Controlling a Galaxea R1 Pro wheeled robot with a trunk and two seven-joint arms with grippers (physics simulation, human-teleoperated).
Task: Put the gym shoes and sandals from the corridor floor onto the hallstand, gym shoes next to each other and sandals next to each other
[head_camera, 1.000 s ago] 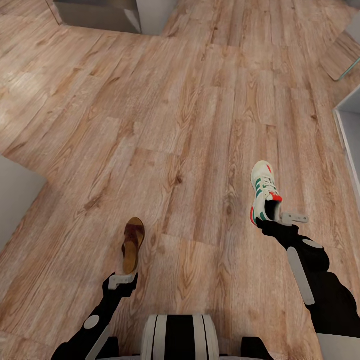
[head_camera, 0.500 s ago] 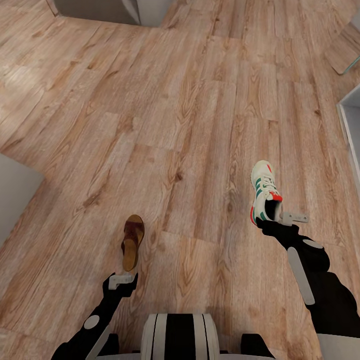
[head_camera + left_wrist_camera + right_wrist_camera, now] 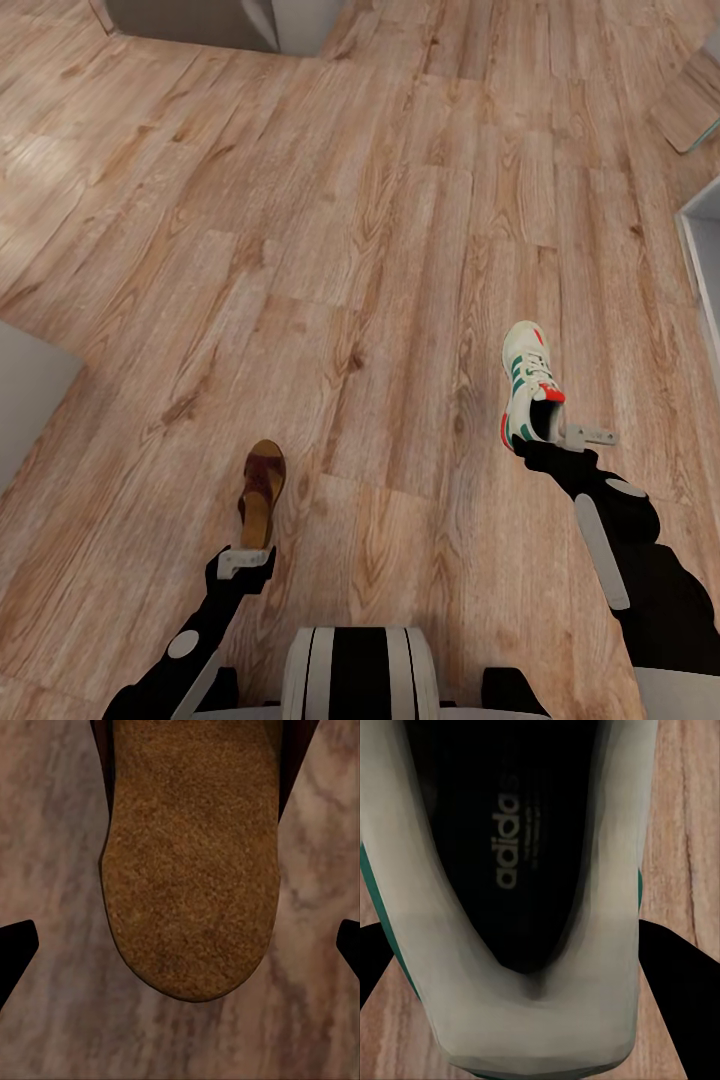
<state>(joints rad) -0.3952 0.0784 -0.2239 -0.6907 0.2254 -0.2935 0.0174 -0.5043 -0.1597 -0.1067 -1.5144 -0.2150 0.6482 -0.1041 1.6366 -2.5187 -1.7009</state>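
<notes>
A cream-white gym shoe with green side stripes and a red-orange heel patch is held at its heel by the right claw, toe pointing away from the robot over the corridor floor. In the right wrist view the shoe's dark insole with its pale lettering and the white heel collar sit between the two black fingers, which press against the heel on either side, so this claw is clamped on the gym shoe.

To the left, a dark brown sandal with a tan footbed lies on the floor with its heel end between the open fingers of the left claw, toe also pointing away. The left wrist view looks onto the rounded brown heel of the footbed, with the dark fingertips at the two edges of the picture, apart from the sole's sides; they do not grip the sandal.

The two shoes are well apart, with bare wood-grain planks between them. At the far right edge of the head view stands a white unit, and grey wall bases show at the top and at the left edge.
</notes>
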